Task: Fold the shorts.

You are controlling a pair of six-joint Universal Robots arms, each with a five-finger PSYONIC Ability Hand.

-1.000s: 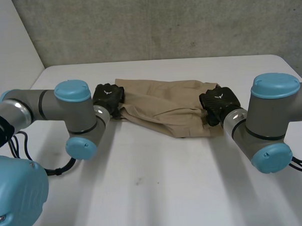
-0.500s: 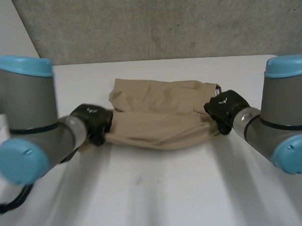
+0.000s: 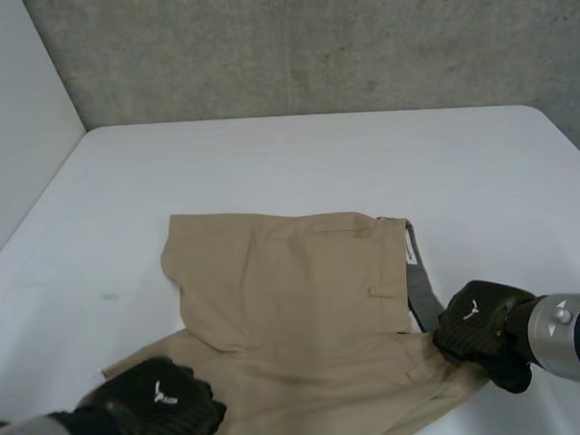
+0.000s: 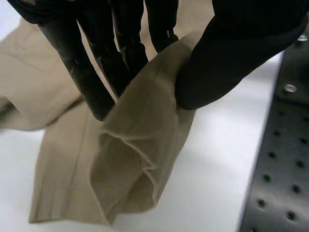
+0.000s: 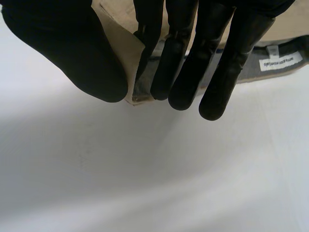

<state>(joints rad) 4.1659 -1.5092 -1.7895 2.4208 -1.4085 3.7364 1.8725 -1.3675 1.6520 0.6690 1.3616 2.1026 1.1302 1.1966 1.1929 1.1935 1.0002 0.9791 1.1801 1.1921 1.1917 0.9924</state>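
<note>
1. Nearest: left hand, thumb and fingers pinching a leg hem of the shorts.
2. Right hand, thumb and fingers nipping the waistband corner.
3. Change logged: a second ago I had the cloth bunched farther out. It is now drawn toward me and mostly spread, which I judge ready for a first fold.
4. Writing: white label inside the grey waistband, print too small to read.
5. Farthest: white table.

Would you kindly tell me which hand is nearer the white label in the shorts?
Right. The right hand grips the waistband corner, the white label beside its fingers; the left hand pinches the near leg hem of the shorts.
</note>
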